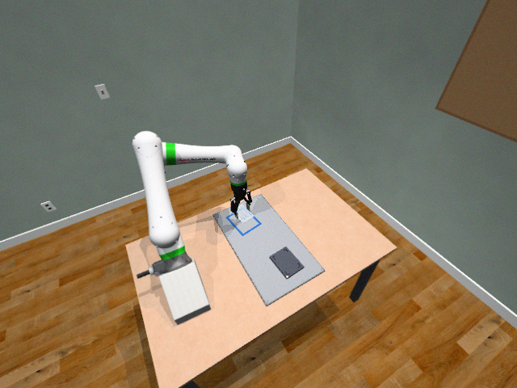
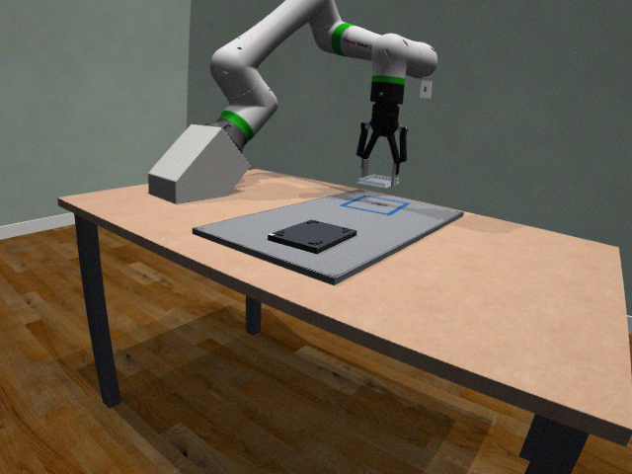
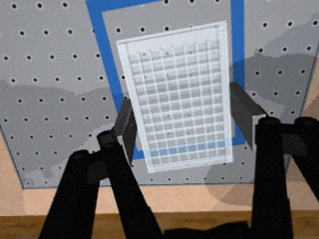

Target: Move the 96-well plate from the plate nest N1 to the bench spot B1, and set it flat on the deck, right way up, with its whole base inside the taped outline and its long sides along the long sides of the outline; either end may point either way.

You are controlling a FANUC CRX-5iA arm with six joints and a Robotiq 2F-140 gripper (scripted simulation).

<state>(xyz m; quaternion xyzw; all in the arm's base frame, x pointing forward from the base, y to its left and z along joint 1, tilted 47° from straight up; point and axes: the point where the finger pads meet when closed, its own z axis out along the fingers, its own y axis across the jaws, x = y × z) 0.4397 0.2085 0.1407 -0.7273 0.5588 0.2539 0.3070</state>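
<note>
One plate, clear, gridded wells, pale frame, held in the air by the gripper, which is clenched on its two long sides. Fingers press the left edge, the other pad the right. Wrist view: plate hangs over the blue outline, roughly lined up with its sides parallel to the tape, near end covering the outline's near strip, right edge close to the right strip. Exterior view: plate level, right way up, well above the deck, not touching. Step in hand, as I judge it: align, then lower. To do it well: keep the wrist's turn as it is so long sides still run along the tape, nudge further in so the near end clears the strip, descend straight, release only at contact. Nest sits vacant, nearer the camera. Far side: arm base, wall.
</note>
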